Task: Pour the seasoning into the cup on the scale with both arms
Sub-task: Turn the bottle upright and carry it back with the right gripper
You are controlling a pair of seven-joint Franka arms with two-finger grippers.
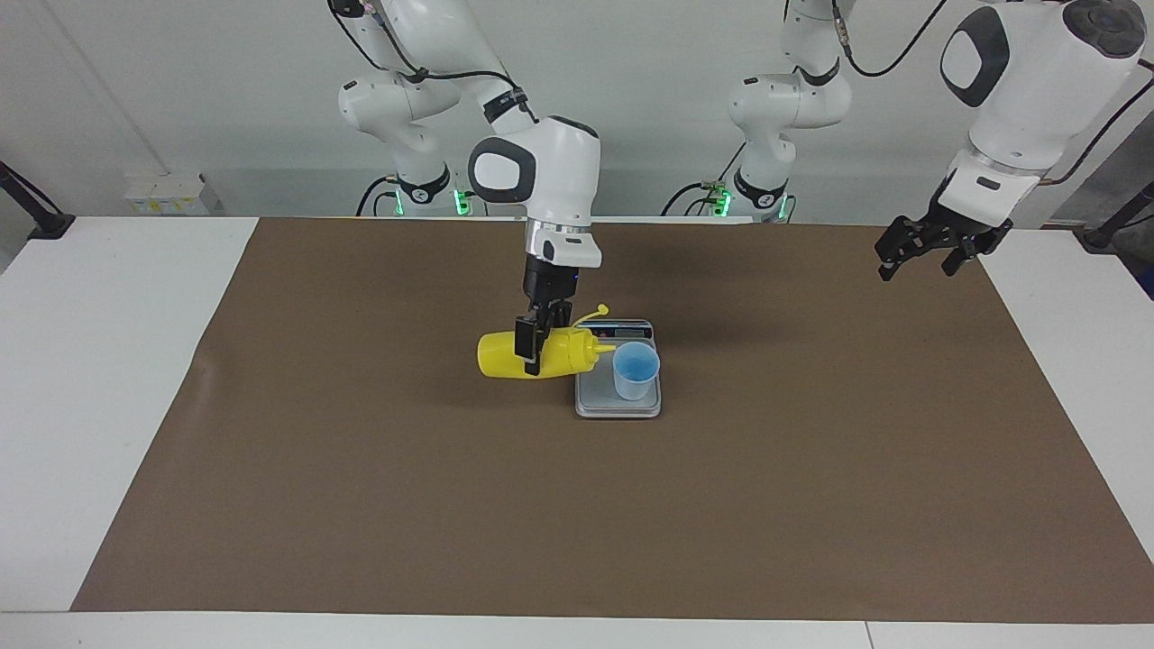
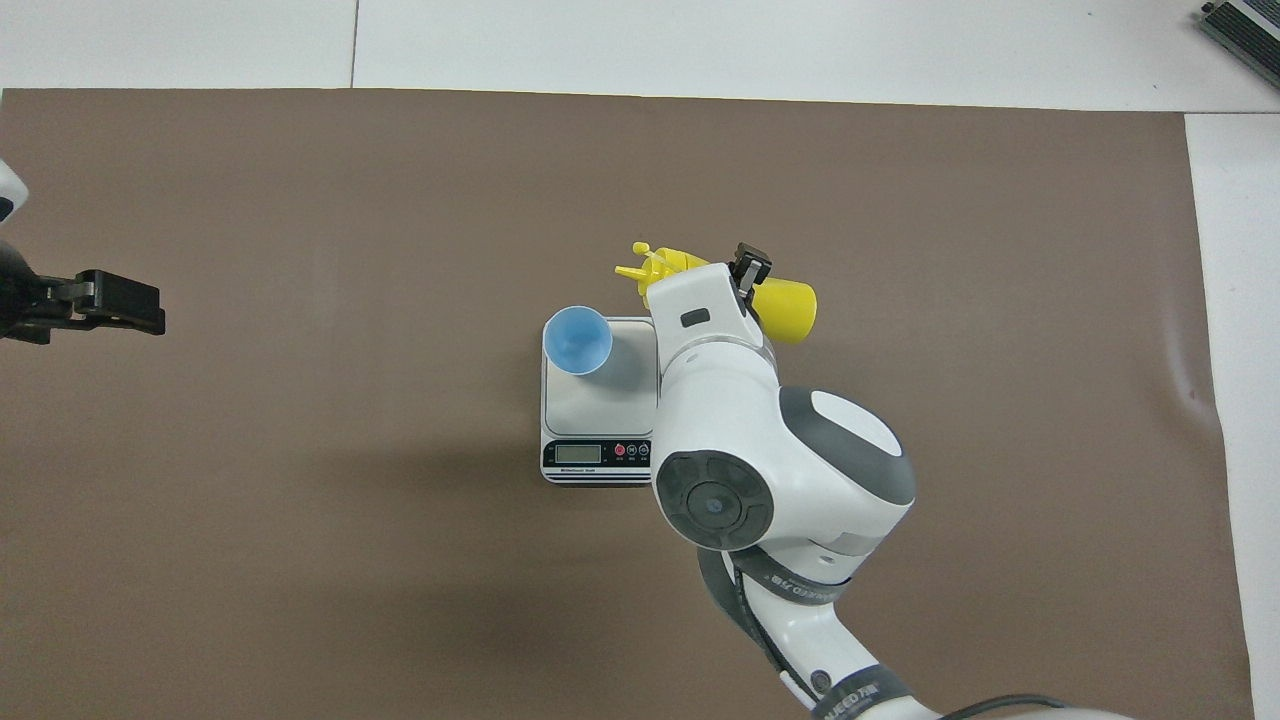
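My right gripper is shut on the seasoning, a yellow squeeze bottle held lying sideways low over the mat beside the scale. Its nozzle points toward the cup and stops short of the rim, with the tethered tip cap hanging loose. In the overhead view the arm's wrist covers most of the bottle, and only one finger of the right gripper shows. The light-blue cup stands upright on the silver-grey scale. My left gripper waits open, raised over the mat's edge at the left arm's end.
A brown mat covers most of the white table. The scale's display strip faces the robots. A dark device sits at the table's corner farthest from the robots, at the right arm's end.
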